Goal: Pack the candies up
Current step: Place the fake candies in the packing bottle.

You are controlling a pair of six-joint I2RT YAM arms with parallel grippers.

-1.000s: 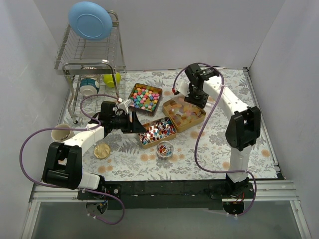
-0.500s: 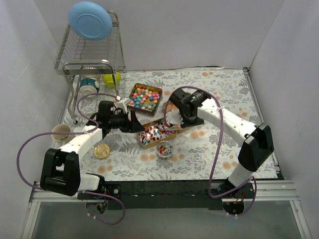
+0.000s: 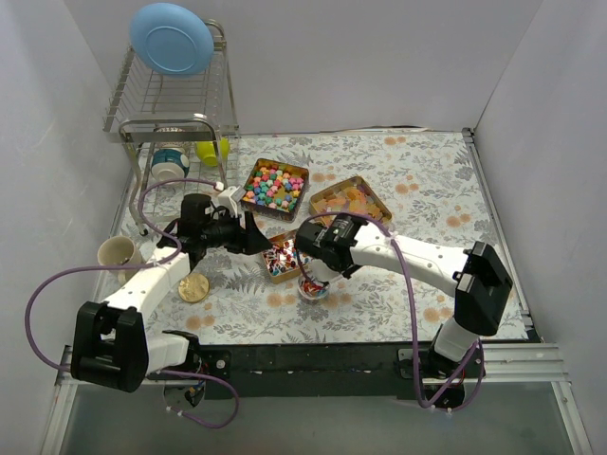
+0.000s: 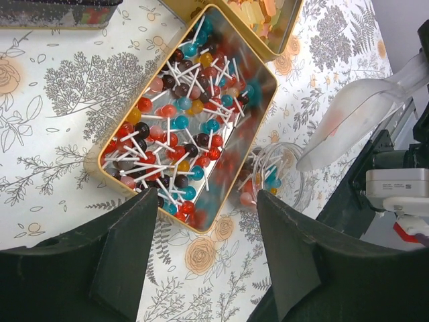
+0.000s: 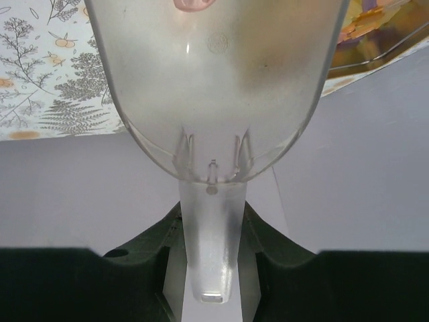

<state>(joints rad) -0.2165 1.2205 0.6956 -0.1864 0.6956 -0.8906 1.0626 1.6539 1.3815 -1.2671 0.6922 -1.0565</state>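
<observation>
Top external view: right gripper (image 3: 321, 254) is clamped on the handle of a translucent scoop (image 5: 213, 80), held near a glass jar (image 3: 313, 284) at 5 o'clock of the gold tin (image 4: 236, 151) of lollipops (image 4: 181, 127). The left gripper (image 4: 208, 231), jaws apart, hovers over that tin. The gummies (image 3: 351, 201) lie at 1 o'clock, multicoloured candies (image 3: 276, 185) at 12 o'clock.

We look down past the left gripper (image 4: 208, 201), its dark fingers spread wide and empty, onto a gold tin (image 4: 231, 157) of red, blue and brown lollipops (image 4: 181, 127) on a floral tablecloth (image 4: 60, 87). Just right of it a glass jar (image 4: 281, 181) holds a few, beside a clear scoop (image 4: 362, 111).
</observation>
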